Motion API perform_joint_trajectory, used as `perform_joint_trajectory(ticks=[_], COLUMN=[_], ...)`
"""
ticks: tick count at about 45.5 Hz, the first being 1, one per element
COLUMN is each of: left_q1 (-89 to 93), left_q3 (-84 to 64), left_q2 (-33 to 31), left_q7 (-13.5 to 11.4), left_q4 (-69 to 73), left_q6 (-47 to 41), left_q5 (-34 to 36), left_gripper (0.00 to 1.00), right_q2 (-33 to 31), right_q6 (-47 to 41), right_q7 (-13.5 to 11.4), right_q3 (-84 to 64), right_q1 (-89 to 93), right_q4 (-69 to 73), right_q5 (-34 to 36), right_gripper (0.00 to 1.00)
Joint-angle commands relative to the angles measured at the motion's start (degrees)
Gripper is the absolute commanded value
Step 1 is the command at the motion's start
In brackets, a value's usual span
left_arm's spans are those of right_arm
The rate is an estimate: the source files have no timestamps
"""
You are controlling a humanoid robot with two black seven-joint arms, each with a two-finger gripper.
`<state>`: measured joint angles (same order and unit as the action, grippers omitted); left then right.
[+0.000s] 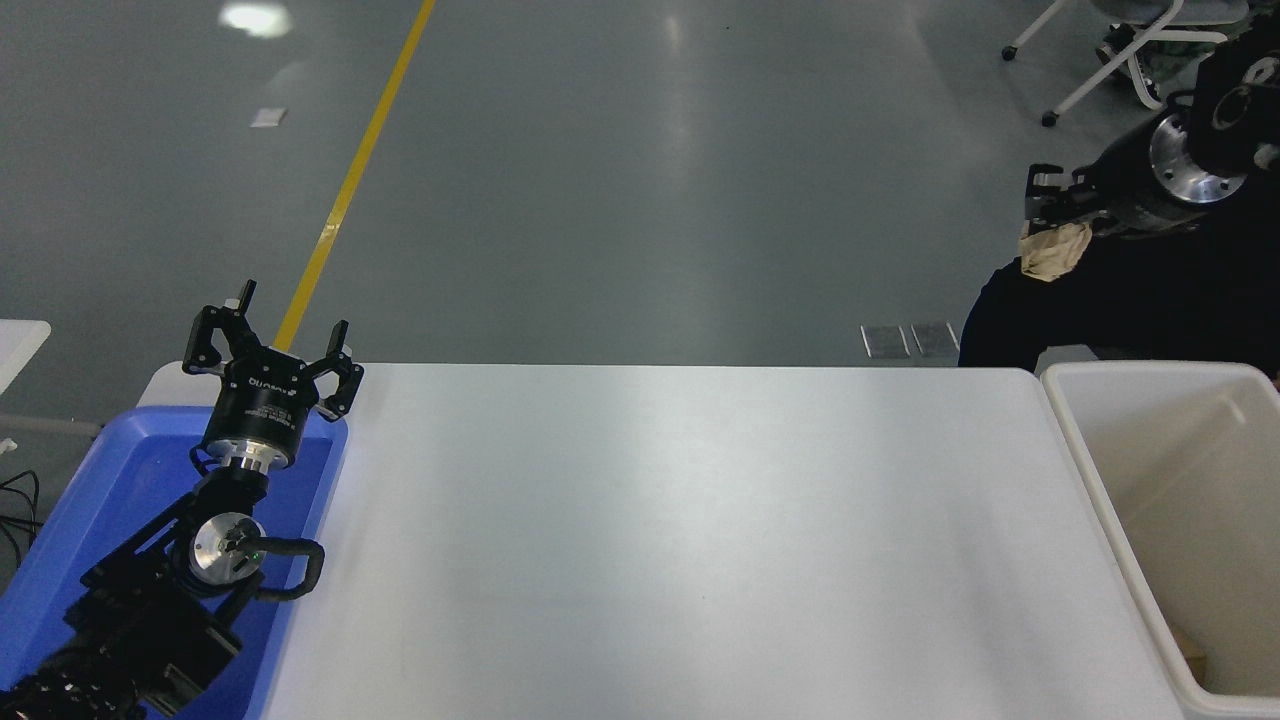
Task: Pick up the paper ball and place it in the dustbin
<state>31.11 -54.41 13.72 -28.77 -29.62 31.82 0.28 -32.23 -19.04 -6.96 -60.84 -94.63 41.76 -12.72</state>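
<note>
At the upper right of the frame, the right gripper (1047,212) is clamped on the paper ball (1053,251), which hangs below its fingers, high above the floor beyond the table (680,540). The dustbin (1100,500) stands at the lower right, against the table's right edge. The left gripper (268,345) sits at the lower left over a blue tray (70,530), fingers spread apart.
</note>
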Motion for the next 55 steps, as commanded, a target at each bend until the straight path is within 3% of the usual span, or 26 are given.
perform_joint_trajectory(ticks=[1, 11, 23, 34, 50, 51, 55], left_q1=[0.0, 0.0, 0.0, 0.0, 0.0, 0.0, 0.0], left_q3=[0.0, 0.0, 0.0, 0.0, 0.0, 0.0, 0.0], left_q2=[0.0, 0.0, 0.0, 0.0, 0.0, 0.0, 0.0], left_q7=[0.0, 0.0, 0.0, 0.0, 0.0, 0.0, 0.0], left_q4=[0.0, -0.1, 0.0, 0.0, 0.0, 0.0, 0.0], left_q6=[0.1, 0.0, 0.0, 0.1, 0.1, 0.1, 0.1], left_q5=[0.0, 0.0, 0.0, 0.0, 0.0, 0.0, 0.0], left_gripper=[0.98, 0.98, 0.98, 0.98, 0.98, 0.98, 0.98], right_q2=[-1.7, -0.6, 5.6, 13.9, 15.0, 14.9, 14.6], right_q6=[11.7, 20.6, 27.7, 28.7, 29.9, 30.1, 32.0], right_q7=[-0.1, -0.1, 0.0, -0.1, -0.1, -0.1, 0.0], right_q3=[0.6, 4.4, 15.1, 22.9, 24.7, 24.7, 24.6], right_q1=[18.4, 32.2, 45.8, 54.5, 56.7, 56.7, 56.5], right_q4=[-11.2, -15.9, -22.6, -33.9, -36.2, -36.2, -36.8], right_q5=[4.3, 12.6, 13.0, 13.1, 13.6, 13.9, 14.8], right_gripper=[0.00, 0.00, 0.00, 0.00, 0.00, 0.02, 0.73])
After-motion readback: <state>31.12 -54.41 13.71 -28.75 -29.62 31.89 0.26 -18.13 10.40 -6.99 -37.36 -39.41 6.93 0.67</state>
